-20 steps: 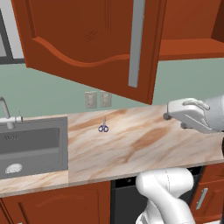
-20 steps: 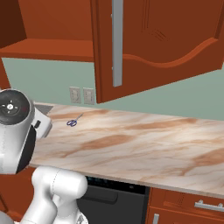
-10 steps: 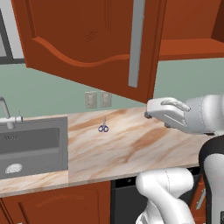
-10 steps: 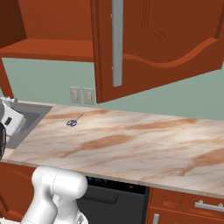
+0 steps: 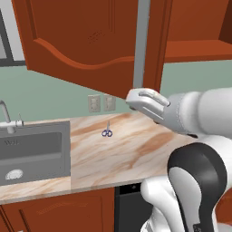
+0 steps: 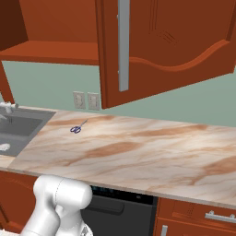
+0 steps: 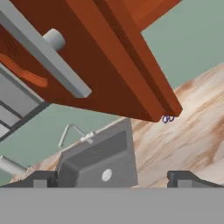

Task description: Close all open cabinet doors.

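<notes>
A: Where is the cabinet door?

B: It hangs open above the marble tabletop, over the part between the sink and the right end. The small scissors lie near the tabletop's back edge.

A: And the pincer?

B: It is wide, holding nothing, just under the door's lower corner, beside the silver bar handle.

A: How will the door handle?

B: I think it is stiff, glossy, maybe slippery; better to push the flat face near the handle edge.

Open cabinet door above counter, scissors on it, sink left
</notes>
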